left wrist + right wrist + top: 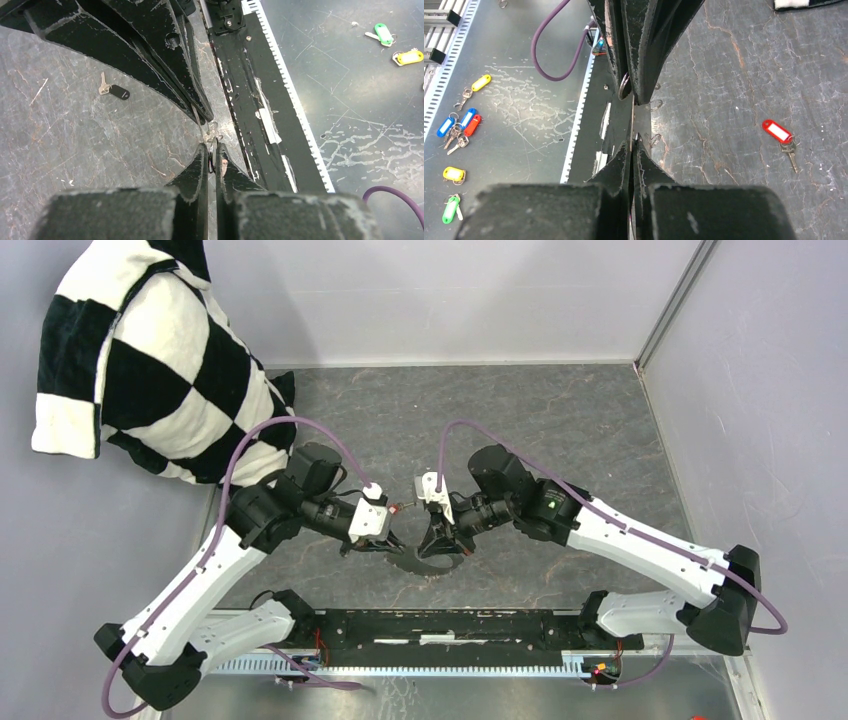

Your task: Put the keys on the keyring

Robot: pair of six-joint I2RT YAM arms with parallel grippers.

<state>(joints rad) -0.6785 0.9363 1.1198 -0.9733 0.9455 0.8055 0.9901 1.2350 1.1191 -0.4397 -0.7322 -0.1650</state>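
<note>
The keyring is held between both grippers well above the table. Its small round end ring (213, 151) is pinched in my shut left gripper (212, 150). Its thin wire (631, 122) runs edge-on into my shut right gripper (632, 145). In the top view the left gripper (388, 543) and right gripper (437, 545) meet tip to tip at the table's near middle. Both keys lie loose on the table: the black-headed key (114, 91) and the red-tagged key (779, 133).
The black mounting rail (430, 630) runs along the table's near edge. Beyond it, on the lower floor, lie several spare coloured key tags (461, 122). A black-and-white checked cloth (150, 360) hangs at the back left. Walls enclose the table.
</note>
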